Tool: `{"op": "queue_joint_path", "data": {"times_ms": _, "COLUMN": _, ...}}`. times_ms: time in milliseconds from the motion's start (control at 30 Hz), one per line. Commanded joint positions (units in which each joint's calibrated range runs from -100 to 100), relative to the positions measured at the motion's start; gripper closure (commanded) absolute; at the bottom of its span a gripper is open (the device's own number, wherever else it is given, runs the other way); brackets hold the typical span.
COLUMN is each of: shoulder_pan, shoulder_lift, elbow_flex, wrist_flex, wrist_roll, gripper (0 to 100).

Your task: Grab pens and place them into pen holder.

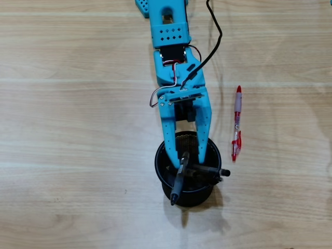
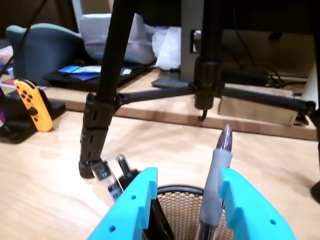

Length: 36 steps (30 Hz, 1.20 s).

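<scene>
The pen holder (image 1: 165, 174), a black wire-mesh cup, stands on the wooden table in the overhead view. My blue gripper (image 1: 187, 158) hangs over it, open. Two black pens (image 1: 177, 185) (image 1: 209, 170) lean out over its rim. A red pen (image 1: 236, 123) lies on the table to the right of the arm. In the wrist view the jaws stand wide apart above the cup's rim (image 2: 177, 189). A pen with a grey grip (image 2: 217, 175) stands upright against the right finger (image 2: 250, 210), not clamped. Two more pens (image 2: 106, 178) (image 2: 125, 171) poke up left of the left finger (image 2: 132, 205).
A black tripod's legs (image 2: 107, 90) and centre post (image 2: 205, 65) stand on the table beyond the cup in the wrist view. An orange game controller (image 2: 32, 102) and a cardboard box (image 2: 255, 107) lie farther back. A black cable (image 1: 212, 46) runs along the arm.
</scene>
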Motion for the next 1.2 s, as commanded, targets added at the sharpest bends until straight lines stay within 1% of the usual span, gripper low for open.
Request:
{"op": "queue_joint_path", "data": {"times_ms": 0, "shoulder_pan": -0.34, "shoulder_lift": -8.98, "elbow_flex": -1.70, "wrist_flex": 0.03, "wrist_roll": 0.28, "gripper": 86}}
{"op": "queue_joint_path", "data": {"times_ms": 67, "shoulder_pan": -0.80, "shoulder_lift": -12.51, "elbow_flex": 1.64, "wrist_flex": 0.03, "wrist_roll": 1.24, "gripper": 87}}
{"op": "queue_joint_path", "data": {"times_ms": 200, "shoulder_pan": -1.34, "shoulder_lift": -22.42, "elbow_flex": 12.18, "wrist_flex": 0.20, "wrist_roll": 3.73, "gripper": 98}}
{"op": "queue_joint_path", "data": {"times_ms": 333, "shoulder_pan": -2.80, "shoulder_lift": -32.92, "elbow_flex": 25.52, "wrist_flex": 0.29, "wrist_roll": 4.04, "gripper": 98}}
{"op": "queue_joint_path", "data": {"times_ms": 467, "shoulder_pan": -4.61, "shoulder_lift": -42.24, "elbow_flex": 36.97, "wrist_flex": 0.29, "wrist_roll": 6.37, "gripper": 98}}
{"op": "queue_joint_path", "data": {"times_ms": 533, "shoulder_pan": -5.70, "shoulder_lift": -46.70, "elbow_flex": 41.75, "wrist_flex": 2.61, "wrist_roll": 6.37, "gripper": 98}}
{"op": "queue_joint_path", "data": {"times_ms": 633, "shoulder_pan": -7.15, "shoulder_lift": -52.74, "elbow_flex": 44.54, "wrist_flex": 13.55, "wrist_roll": 7.64, "gripper": 98}}
{"op": "queue_joint_path", "data": {"times_ms": 733, "shoulder_pan": -8.79, "shoulder_lift": -58.45, "elbow_flex": 44.09, "wrist_flex": 29.65, "wrist_roll": 9.37, "gripper": 98}}
{"op": "queue_joint_path", "data": {"times_ms": 833, "shoulder_pan": -10.33, "shoulder_lift": -63.49, "elbow_flex": 44.09, "wrist_flex": 43.16, "wrist_roll": 10.90, "gripper": 98}}
{"op": "queue_joint_path", "data": {"times_ms": 867, "shoulder_pan": -11.33, "shoulder_lift": -66.35, "elbow_flex": 43.91, "wrist_flex": 50.22, "wrist_roll": 13.13, "gripper": 98}}
{"op": "queue_joint_path", "data": {"times_ms": 1033, "shoulder_pan": -14.14, "shoulder_lift": -70.38, "elbow_flex": 43.91, "wrist_flex": 61.33, "wrist_roll": 18.26, "gripper": 98}}
{"op": "queue_joint_path", "data": {"times_ms": 1167, "shoulder_pan": -16.14, "shoulder_lift": -70.97, "elbow_flex": 43.91, "wrist_flex": 65.63, "wrist_roll": 21.92, "gripper": 98}}
